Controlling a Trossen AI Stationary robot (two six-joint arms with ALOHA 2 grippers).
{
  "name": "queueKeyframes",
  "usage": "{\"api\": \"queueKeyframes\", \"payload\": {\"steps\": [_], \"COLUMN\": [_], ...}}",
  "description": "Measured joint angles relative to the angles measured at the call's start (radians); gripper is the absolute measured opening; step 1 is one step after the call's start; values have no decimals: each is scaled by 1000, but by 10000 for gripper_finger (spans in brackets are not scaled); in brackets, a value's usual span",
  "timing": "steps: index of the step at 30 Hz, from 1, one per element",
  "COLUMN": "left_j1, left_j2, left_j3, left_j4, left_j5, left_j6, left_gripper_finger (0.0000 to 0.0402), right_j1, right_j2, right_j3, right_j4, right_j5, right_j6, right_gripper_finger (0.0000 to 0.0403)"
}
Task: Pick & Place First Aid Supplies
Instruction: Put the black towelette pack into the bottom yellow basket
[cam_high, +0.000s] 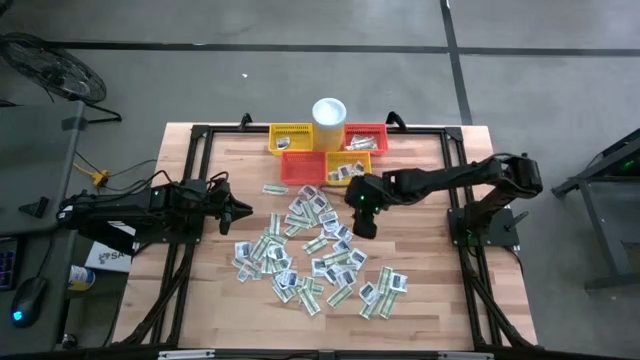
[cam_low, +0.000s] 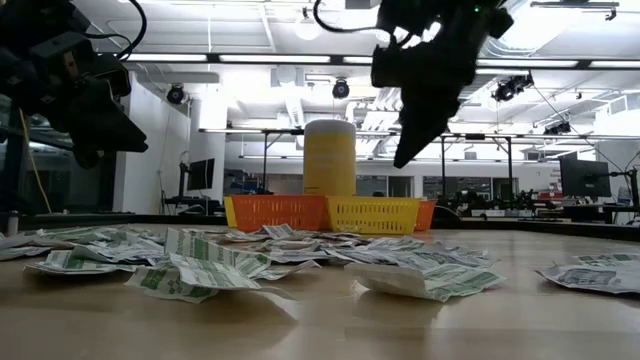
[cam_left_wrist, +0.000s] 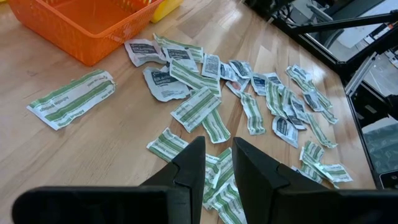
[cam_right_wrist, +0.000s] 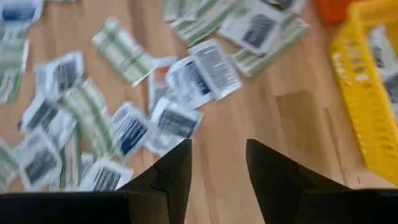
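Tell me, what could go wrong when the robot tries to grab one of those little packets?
1. The packets lie flat and overlap in a heap, so the right pincer, open and empty above them, may pinch two at once or slip off.
2. The baskets stand close together beside a tub; a drop could land in the wrong one or nudge the tub.
3. The left pincer hovers open by the same heap, so the arms might crowd each other.

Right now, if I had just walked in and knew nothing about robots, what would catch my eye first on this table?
Probably the big scatter of small white and green packets across the middle of the wooden table. Behind it, at the far edge, sit bright yellow and orange baskets around a tall yellow tub with a white lid. Two dark arms lean in from either side: the right gripper hangs open and empty over the pile, and the left gripper hovers at the pile's left edge, also empty.
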Motion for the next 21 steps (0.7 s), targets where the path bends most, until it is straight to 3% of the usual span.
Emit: {"api": "queueKeyframes", "payload": {"steps": [14, 17, 21], "left_j1": [0, 0, 0], "left_j2": [0, 0, 0], "left_j3": [0, 0, 0], "left_j4": [0, 0, 0], "left_j5": [0, 0, 0], "left_j6": [0, 0, 0], "left_gripper_finger": [80, 80, 80], "right_j1": [113, 112, 98], "right_j2": [120, 145, 171], "right_j3": [0, 0, 4], "right_j4": [21, 53, 73], "right_j5": [19, 11, 3], "right_j6": [-297, -225, 49], "right_gripper_finger": [145, 143, 142]}}
